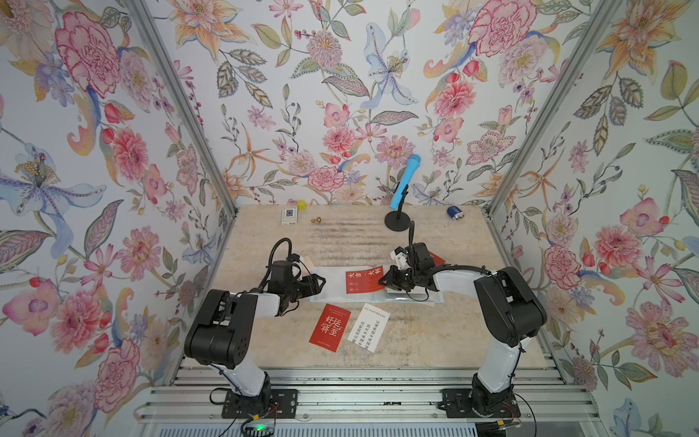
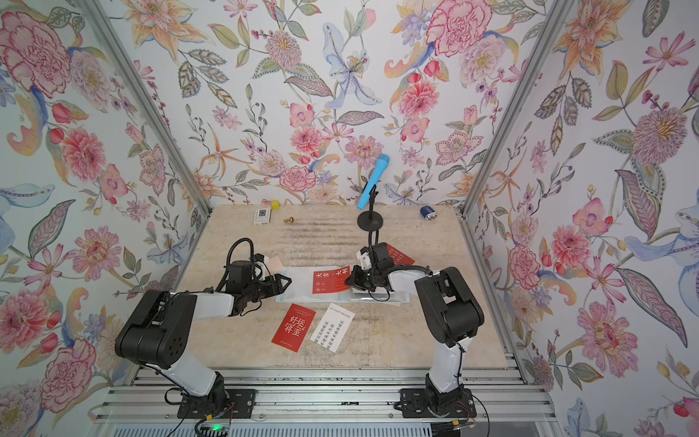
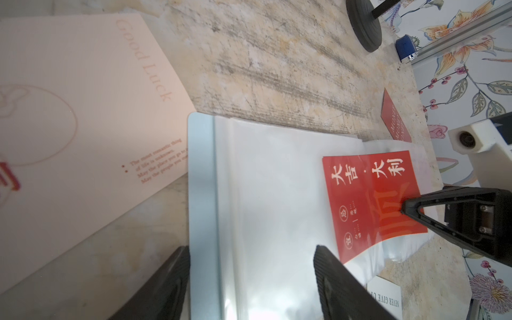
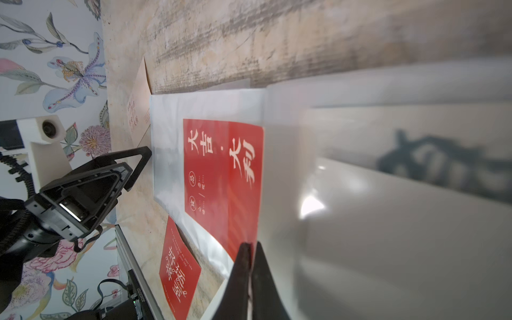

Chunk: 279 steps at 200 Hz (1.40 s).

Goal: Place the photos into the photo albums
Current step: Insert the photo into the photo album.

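blue microphone (image 1: 405,181) | white box (image 1: 289,216) | yellow cube (image 1: 301,204) | blue cylinder (image 1: 455,212)

- left arm (image 1: 242,302): elbow bent, forearm low, reaching inward
- left gripper (image 1: 319,282): jaws spread wide, fingers pretty much level
- right arm (image 1: 454,282): elbow bent too, forearm reaching inward
- right gripper (image 1: 384,282): fingers pinched together, facing the left gripper with a gap between them

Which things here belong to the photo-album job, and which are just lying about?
Job: photo album, half-sleeved red card pinched by the right gripper, loose red card, white card, MONEY card, pink Good Luck card.
Lying about: small white box, yellow cube, brass piece, blue microphone on its stand, blue cylinder.
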Each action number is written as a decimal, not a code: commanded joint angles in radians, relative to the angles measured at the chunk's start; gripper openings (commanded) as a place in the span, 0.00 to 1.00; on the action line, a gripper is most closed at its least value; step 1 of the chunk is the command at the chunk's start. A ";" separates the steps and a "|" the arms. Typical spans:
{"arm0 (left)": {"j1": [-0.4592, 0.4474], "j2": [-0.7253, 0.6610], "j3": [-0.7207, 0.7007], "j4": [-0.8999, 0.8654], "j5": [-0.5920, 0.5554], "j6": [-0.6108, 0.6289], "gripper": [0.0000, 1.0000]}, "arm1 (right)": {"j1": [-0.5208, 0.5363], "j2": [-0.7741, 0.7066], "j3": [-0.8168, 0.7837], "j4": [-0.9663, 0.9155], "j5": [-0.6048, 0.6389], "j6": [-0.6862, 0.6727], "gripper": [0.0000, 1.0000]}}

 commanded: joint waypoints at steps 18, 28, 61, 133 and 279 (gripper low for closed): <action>-0.016 0.000 -0.027 -0.019 -0.004 -0.026 0.73 | 0.058 0.068 0.095 0.000 -0.023 0.016 0.11; -0.017 -0.003 -0.033 -0.020 -0.005 -0.027 0.74 | 0.055 0.063 0.091 -0.003 -0.020 0.015 0.12; -0.017 -0.007 -0.035 -0.022 -0.005 -0.021 0.74 | 0.022 0.011 0.060 -0.026 -0.003 0.002 0.30; -0.016 -0.003 -0.016 -0.036 -0.002 -0.013 0.73 | -0.031 -0.089 0.039 -0.124 0.059 -0.063 0.42; -0.016 -0.048 -0.032 -0.044 -0.019 -0.017 0.74 | 0.087 0.102 0.185 -0.169 0.059 -0.091 0.30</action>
